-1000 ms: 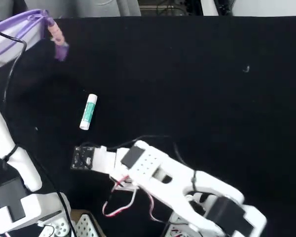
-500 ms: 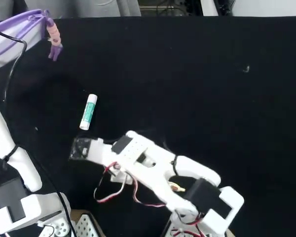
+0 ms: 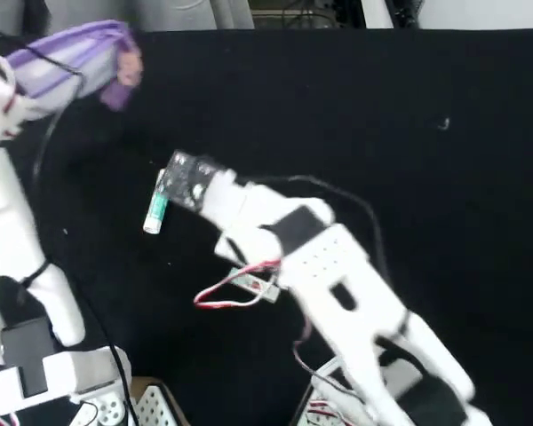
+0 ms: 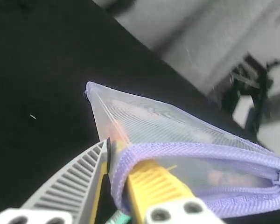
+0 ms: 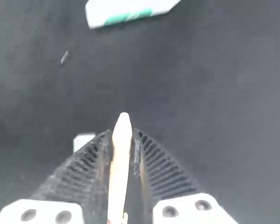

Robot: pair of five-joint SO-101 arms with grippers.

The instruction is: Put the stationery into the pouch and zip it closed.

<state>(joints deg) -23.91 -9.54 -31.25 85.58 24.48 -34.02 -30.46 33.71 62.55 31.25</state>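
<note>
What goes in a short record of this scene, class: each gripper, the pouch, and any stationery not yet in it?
left gripper: shut on the rim of the purple mesh pouch, held at the table's far edge
right gripper: shut on a slim pale stick, over the table near the glue stick
glue stick: white with a green label, lying on the black table, outside the pouch
</note>
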